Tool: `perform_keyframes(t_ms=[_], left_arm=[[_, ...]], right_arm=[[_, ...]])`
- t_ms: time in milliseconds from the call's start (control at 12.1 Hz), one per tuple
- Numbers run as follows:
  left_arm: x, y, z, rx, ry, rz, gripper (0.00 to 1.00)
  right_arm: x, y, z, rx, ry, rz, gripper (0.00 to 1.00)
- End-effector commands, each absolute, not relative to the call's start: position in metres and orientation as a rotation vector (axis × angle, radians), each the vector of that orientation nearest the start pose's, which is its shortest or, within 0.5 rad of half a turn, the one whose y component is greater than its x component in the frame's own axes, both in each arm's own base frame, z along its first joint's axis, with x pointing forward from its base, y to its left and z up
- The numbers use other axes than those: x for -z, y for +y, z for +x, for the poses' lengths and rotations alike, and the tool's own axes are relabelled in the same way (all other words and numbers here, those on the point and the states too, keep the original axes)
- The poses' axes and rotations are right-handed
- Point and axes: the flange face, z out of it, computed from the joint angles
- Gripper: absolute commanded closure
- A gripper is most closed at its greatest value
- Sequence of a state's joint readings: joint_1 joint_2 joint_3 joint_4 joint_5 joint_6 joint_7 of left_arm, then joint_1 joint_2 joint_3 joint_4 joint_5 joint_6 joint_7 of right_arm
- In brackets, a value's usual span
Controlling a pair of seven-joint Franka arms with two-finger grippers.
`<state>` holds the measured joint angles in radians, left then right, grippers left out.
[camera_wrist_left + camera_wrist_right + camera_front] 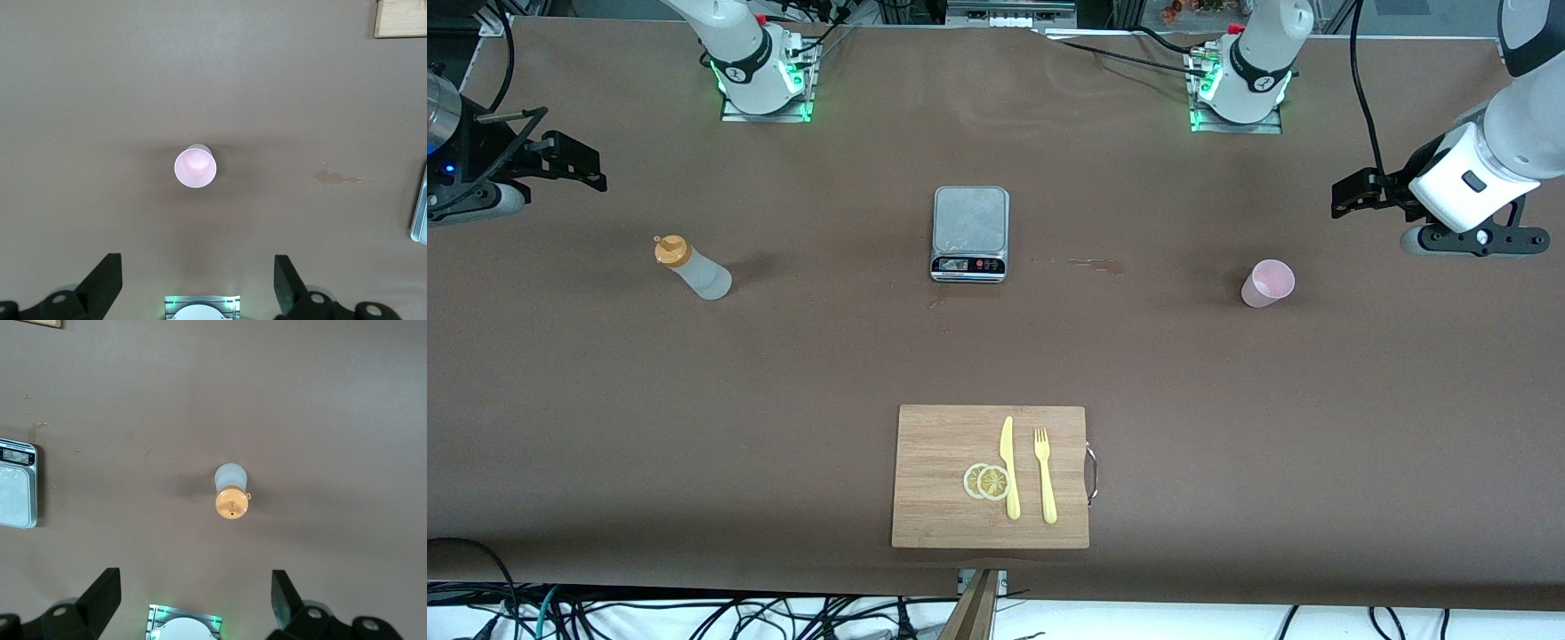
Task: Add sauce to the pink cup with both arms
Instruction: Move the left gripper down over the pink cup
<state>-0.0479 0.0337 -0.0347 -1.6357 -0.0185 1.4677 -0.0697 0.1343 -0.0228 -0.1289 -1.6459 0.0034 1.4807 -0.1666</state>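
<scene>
The pink cup (1268, 283) stands upright and empty on the brown table toward the left arm's end. It also shows in the left wrist view (195, 167). My left gripper (1356, 191) hangs high over the table beside the cup, open and empty (198, 270). The sauce bottle (692, 267), whitish with an orange cap, stands toward the right arm's end. It also shows in the right wrist view (231, 492). My right gripper (574, 164) hangs high over the table beside the bottle, open and empty (193, 587).
A silver scale (970, 233) sits mid-table between bottle and cup. A small spill stain (1098, 264) lies beside it. A wooden cutting board (934, 436) nearer the front camera holds a yellow knife (1009, 467), a fork (1045, 476) and lemon slices (987, 481).
</scene>
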Motion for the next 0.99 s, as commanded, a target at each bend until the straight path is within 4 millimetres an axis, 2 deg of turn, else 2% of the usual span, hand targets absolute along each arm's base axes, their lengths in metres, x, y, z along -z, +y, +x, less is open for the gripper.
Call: perform_keyframes(t_ms=[0, 413, 661, 744, 909], left_arm=[[-0.574, -0.048, 0.551, -0.326, 0.061, -3.126, 0.0], [-0.574, -0.048, 0.551, -0.326, 0.061, -3.126, 0.0], [-0.573, -0.048, 0.551, -0.328, 0.056, -3.125, 0.0], [-0.573, -0.049, 0.551, -0.328, 0.056, -3.125, 0.0], [-0.573, -0.049, 0.551, -0.333, 0.061, -3.124, 0.0]], right_arm=[[-0.602, -0.011, 0.533, -0.207, -0.237, -3.085, 0.0], [-0.612, -0.019, 0.529, -0.18, -0.251, -3.065, 0.0], [-0.611, -0.022, 0.527, -0.207, -0.247, -3.059, 0.0], [-0.605, -0.02, 0.53, -0.226, -0.251, -3.058, 0.0], [-0.601, -0.015, 0.527, -0.265, -0.341, -3.041, 0.0]])
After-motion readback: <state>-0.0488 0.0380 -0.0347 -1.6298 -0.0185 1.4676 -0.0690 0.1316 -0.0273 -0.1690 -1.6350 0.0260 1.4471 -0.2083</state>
